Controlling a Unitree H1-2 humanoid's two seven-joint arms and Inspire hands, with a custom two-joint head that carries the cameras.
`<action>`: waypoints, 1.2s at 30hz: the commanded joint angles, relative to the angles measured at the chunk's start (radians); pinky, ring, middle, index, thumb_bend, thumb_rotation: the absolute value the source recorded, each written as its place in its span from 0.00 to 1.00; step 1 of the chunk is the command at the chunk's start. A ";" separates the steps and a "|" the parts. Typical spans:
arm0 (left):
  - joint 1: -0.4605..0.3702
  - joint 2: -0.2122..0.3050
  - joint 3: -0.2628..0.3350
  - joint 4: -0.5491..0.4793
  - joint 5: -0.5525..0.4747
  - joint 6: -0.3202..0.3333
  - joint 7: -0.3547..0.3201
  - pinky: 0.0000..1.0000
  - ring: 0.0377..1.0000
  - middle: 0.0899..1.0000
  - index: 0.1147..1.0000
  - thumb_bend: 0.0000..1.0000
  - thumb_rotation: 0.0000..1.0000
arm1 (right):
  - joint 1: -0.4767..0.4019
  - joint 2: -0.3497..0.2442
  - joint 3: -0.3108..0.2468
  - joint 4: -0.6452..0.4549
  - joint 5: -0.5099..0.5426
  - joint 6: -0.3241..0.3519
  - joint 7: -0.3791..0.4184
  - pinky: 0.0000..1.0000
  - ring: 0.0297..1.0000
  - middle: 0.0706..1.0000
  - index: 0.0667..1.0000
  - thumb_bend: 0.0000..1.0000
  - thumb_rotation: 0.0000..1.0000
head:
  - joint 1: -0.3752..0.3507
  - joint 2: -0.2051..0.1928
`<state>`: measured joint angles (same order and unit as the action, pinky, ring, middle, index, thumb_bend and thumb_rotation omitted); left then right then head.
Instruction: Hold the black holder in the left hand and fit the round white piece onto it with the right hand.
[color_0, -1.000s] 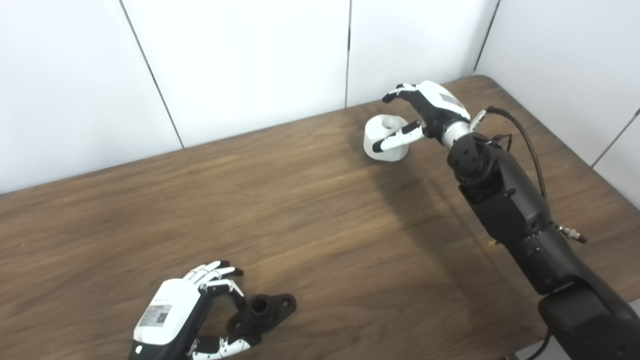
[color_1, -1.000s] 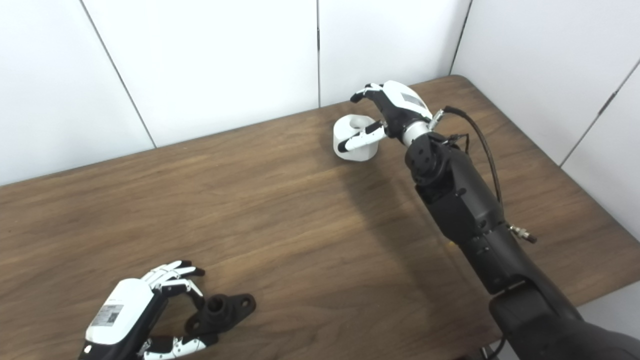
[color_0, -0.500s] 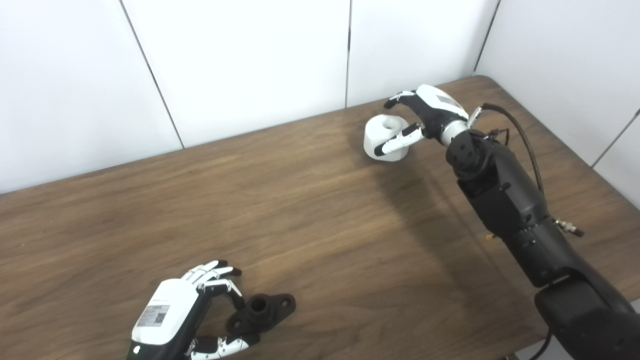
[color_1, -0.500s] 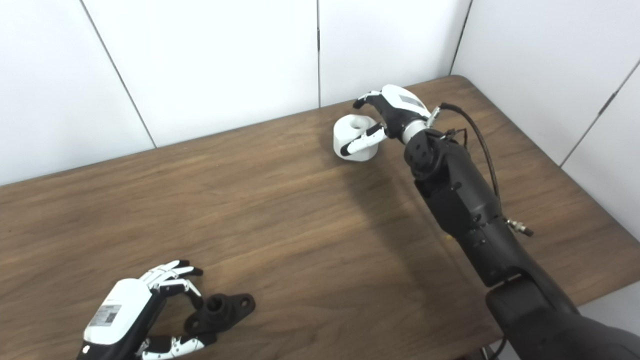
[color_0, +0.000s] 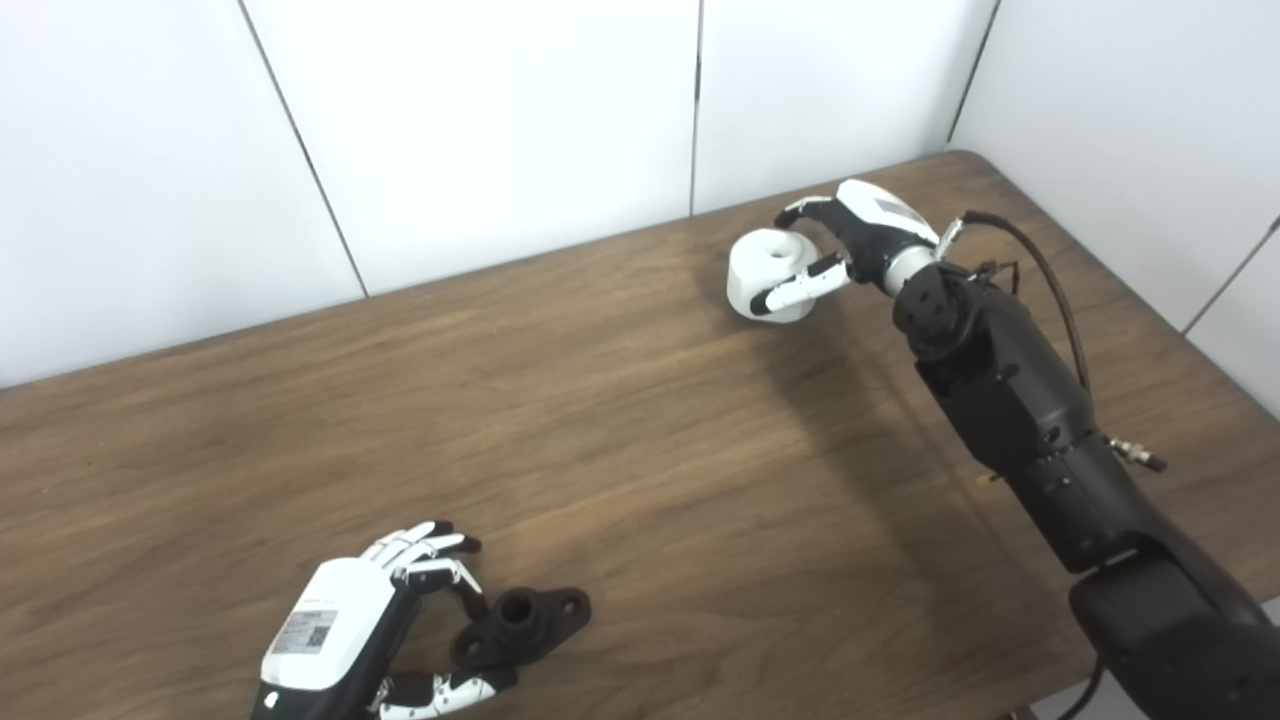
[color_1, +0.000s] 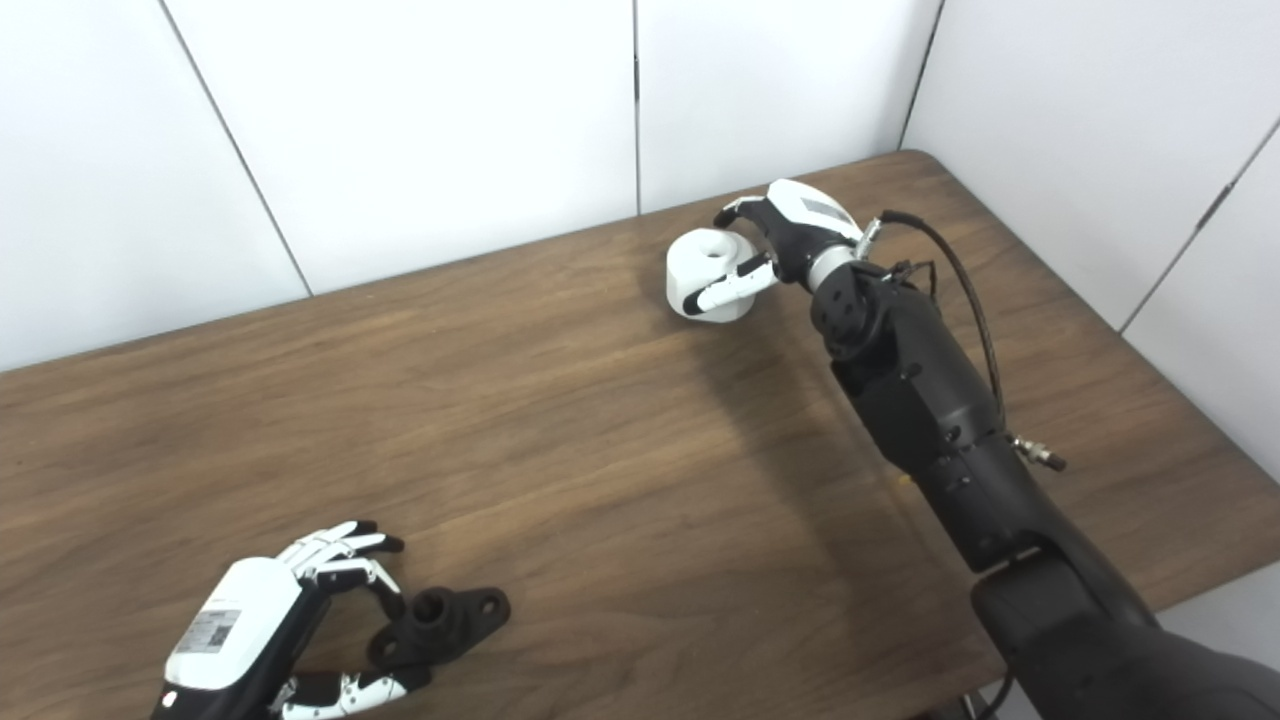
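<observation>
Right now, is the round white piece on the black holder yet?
No. The round white piece sits far across the table inside the right hand; the black holder lies bare.

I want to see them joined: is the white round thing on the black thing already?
No, the round white piece sits far from the black holder.

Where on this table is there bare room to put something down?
The wide middle of the table, between the black holder near the front and the white piece at the back, is bare. So is the back left. It is crowded only around the left hand and the right hand.
</observation>
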<state>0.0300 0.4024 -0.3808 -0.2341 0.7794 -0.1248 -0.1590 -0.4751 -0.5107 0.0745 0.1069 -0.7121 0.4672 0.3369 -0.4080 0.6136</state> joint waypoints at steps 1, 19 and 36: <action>0.056 0.053 -0.001 0.059 0.040 0.065 -0.090 0.85 0.88 0.79 0.42 0.52 0.05 | -0.055 -0.042 -0.007 -0.025 -0.008 0.001 -0.010 1.00 0.98 0.91 0.79 0.84 0.44 | -0.001 0.001; 0.051 0.046 -0.004 0.064 0.043 0.063 -0.085 0.84 0.88 0.78 0.42 0.52 0.05 | -0.056 -0.061 0.012 -0.017 0.001 -0.002 -0.016 1.00 0.97 0.90 0.74 0.82 0.41 | 0.002 0.003; 0.050 0.044 -0.006 0.062 0.044 0.064 -0.087 0.85 0.88 0.78 0.42 0.52 0.05 | -0.063 -0.069 0.029 -0.010 0.006 -0.006 -0.023 1.00 0.96 0.88 0.73 0.80 0.43 | 0.002 0.003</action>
<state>0.0295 0.4028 -0.3810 -0.2345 0.7820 -0.1248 -0.1599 -0.4776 -0.5405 0.1106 0.1152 -0.6988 0.4667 0.3370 -0.4050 0.6167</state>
